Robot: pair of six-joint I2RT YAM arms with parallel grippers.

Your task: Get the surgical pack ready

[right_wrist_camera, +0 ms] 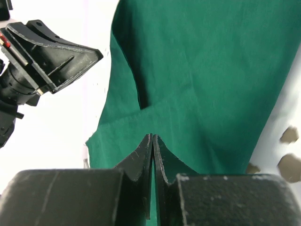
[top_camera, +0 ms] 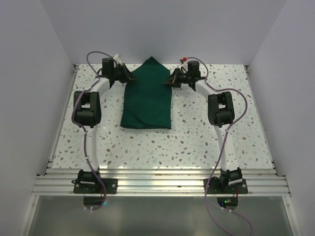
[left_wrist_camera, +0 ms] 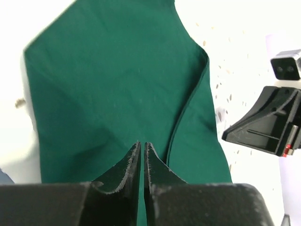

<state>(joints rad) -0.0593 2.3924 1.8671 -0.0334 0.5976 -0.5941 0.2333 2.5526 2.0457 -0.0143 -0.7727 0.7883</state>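
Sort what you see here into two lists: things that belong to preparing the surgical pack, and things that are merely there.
Belongs to the job:
green cloth bundle, folded up
left gripper, shut, at the bundle's far left side
right gripper, shut, at its far right side

Merely there:
speckled table
purple cables
metal rails at the near edge

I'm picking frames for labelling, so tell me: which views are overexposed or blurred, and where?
Top external: even, soft light; the table speckles and green bundle are sharp. Left wrist: table blown out nearly white, speckles faint; bundle well exposed, creases readable. Right wrist: table washed out at left, speckles at right blurred into blobs; bundle folds clear.
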